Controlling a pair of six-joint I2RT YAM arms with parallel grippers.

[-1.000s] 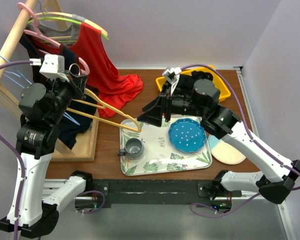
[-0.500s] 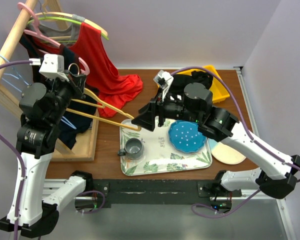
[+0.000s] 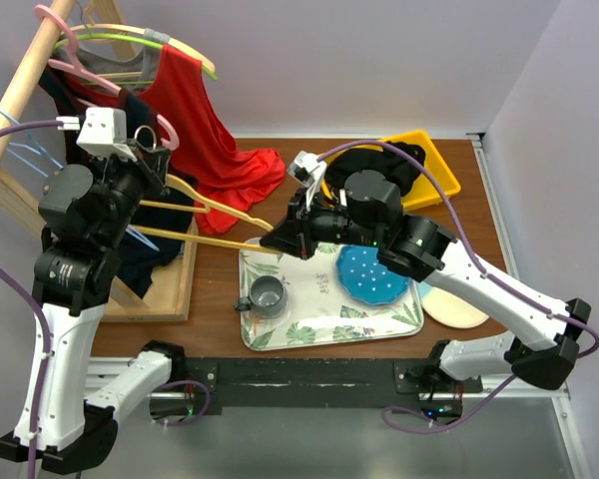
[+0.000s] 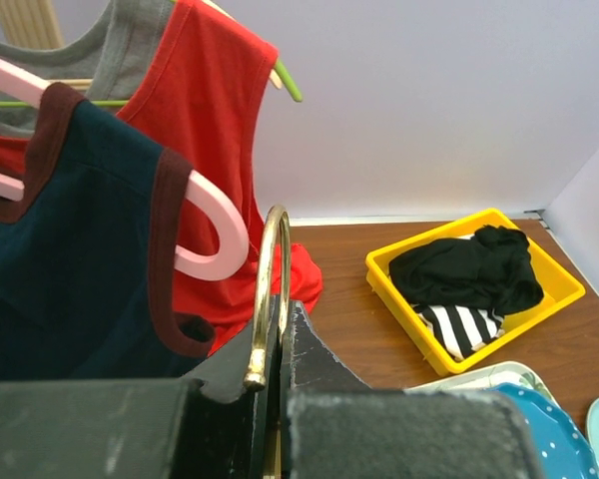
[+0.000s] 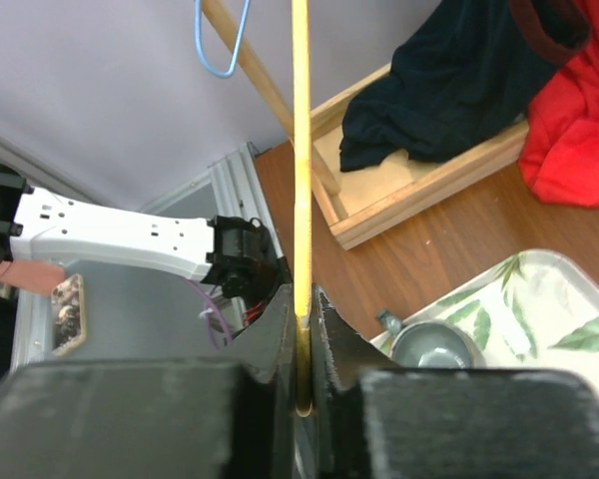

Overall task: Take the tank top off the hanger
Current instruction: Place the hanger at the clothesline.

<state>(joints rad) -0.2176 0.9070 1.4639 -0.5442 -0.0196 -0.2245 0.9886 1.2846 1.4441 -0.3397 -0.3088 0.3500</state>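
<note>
**Both grippers clamped on the gold hanger**

We see three tank tops on the wooden rack (image 3: 25, 85), at ten o'clock in the overhead view. A red cotton tank top (image 3: 195, 120) hangs on a pale green hanger (image 3: 130, 38), its hem pooled on the brown table (image 3: 299, 165). A navy tank top with maroon trim (image 4: 70, 249) hangs on a pink plastic hanger (image 4: 215, 225) (which one the task means, we cannot tell). A slim gold metal hanger (image 5: 300, 160) stretches from the rack towards three o'clock. The left gripper (image 4: 278, 344) pinches its hook, fingers closed. The right gripper (image 5: 301, 309) is clamped on its far tip, above a floral tray (image 3: 319, 319) holding a grey cup (image 3: 268, 293) and a blue dotted plate (image 3: 374, 271). A yellow bin (image 3: 441, 170) sits at one o'clock.
</note>
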